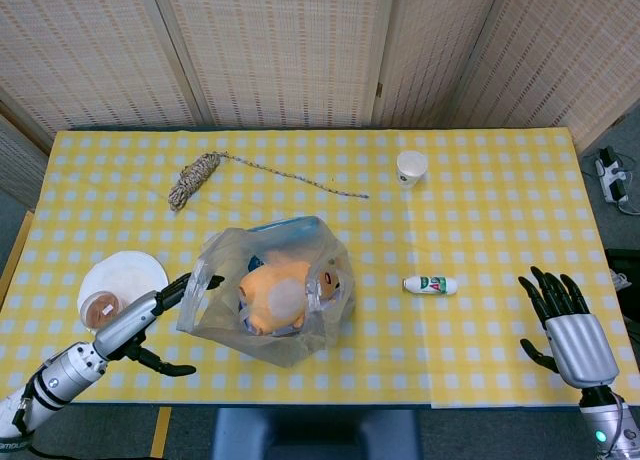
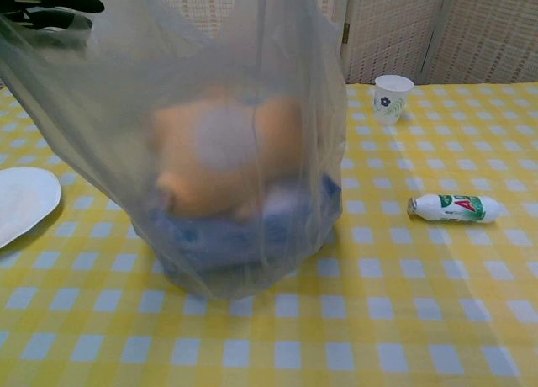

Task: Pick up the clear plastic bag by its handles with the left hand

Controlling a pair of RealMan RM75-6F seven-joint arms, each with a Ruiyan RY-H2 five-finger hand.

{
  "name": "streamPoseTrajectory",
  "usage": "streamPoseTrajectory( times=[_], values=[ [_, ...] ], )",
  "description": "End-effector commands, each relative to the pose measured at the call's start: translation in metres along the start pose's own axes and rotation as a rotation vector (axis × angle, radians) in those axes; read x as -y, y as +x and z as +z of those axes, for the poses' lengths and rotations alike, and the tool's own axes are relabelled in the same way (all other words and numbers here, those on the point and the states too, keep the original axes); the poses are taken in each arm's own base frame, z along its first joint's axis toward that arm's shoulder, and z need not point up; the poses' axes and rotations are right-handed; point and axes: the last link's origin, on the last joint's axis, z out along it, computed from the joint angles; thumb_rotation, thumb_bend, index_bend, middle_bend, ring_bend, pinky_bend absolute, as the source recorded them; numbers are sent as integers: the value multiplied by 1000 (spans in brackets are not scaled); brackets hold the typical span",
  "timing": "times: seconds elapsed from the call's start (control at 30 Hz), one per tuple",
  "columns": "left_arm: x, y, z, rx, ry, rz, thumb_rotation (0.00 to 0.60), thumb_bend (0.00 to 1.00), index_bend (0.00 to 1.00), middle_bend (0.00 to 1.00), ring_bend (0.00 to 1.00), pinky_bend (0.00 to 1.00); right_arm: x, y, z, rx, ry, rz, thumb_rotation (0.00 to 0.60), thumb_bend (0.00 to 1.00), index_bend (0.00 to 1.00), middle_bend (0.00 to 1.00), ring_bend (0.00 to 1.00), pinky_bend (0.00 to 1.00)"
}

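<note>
A yellow checked tablecloth point(image 1: 480, 210) covers the table before woven wall panels point(image 1: 280, 50). The left hand point(image 1: 150, 315), fingers spread and empty, reaches the clear plastic bag point(image 1: 270, 300). The right hand point(image 1: 565, 325) hovers spread, empty.

Rope point(image 1: 196, 179), cup point(image 1: 411, 168), bottle point(image 1: 431, 285), plate point(image 1: 125, 280) on table point(image 1: 500, 220).

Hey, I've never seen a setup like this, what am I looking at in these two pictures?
A two-armed robot with mechanical hands at a yellow checked table. One picture looks down from its head, the other forward from its chest. The left hand reaches to the clear plastic bag holding an orange toy, fingers at its edge, gripping nothing yet. The right hand rests open. Also there: a white plate, a rope bundle, a white paper cup, and a small white bottle.
</note>
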Motion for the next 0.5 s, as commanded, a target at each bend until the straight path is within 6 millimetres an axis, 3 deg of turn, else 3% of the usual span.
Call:
streamPoseTrajectory(
  times=[0.03, 0.5],
  values=[
    [0, -2, 5, -2, -11, 20, 600, 89, 149, 136, 52, 0, 0, 0, 0, 0, -2, 0, 600, 269, 0, 0, 0, 0],
    [0, -1, 12, -58, -42, 131, 600, 91, 214, 150, 55, 0, -1, 0, 1, 8, -4, 4, 600, 269, 0, 0, 0, 0]
  ],
)
